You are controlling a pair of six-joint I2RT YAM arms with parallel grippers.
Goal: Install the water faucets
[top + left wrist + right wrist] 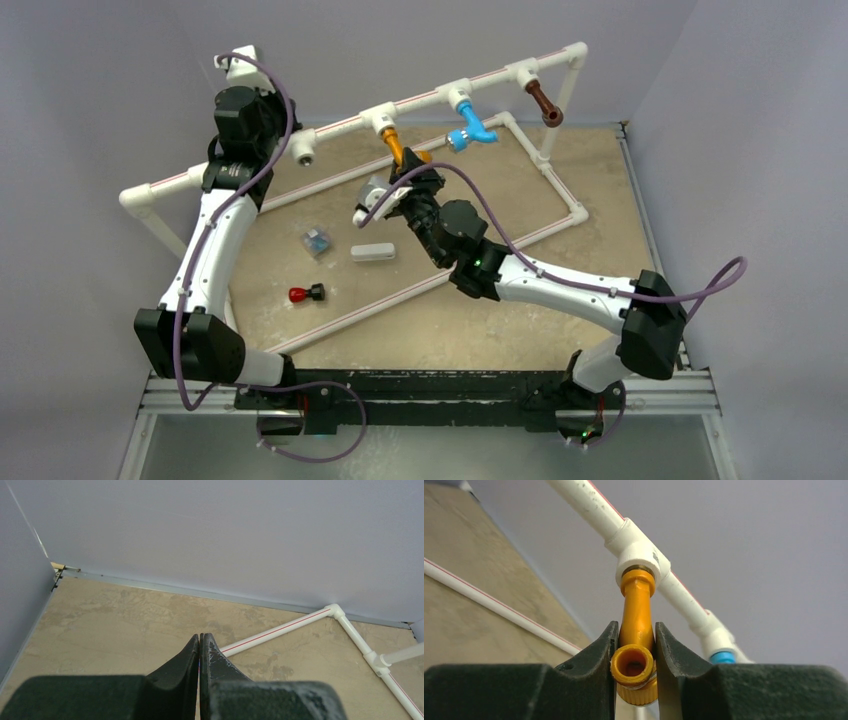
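Observation:
Three water faucets hang from tees on the raised white pipe rail (420, 97). The orange-yellow faucet (395, 145) (636, 625) sits in the middle tee (640, 555), and my right gripper (408, 178) (636, 652) is shut on its lower body, both fingers pressed against it. The light blue faucet (470, 128) (723, 657) hangs from the tee to its right, and the dark brown faucet (544, 104) from the far right tee. My left gripper (240, 75) (199, 645) is shut on nothing, raised at the back left near the pipe's corner.
An empty tee with a silver socket (303, 152) sits on the rail left of the orange faucet. On the tan floor lie a small blue-grey part (317, 242), a white block (373, 252) and a red and black piece (306, 294). A low white pipe frame (560, 190) rings the floor.

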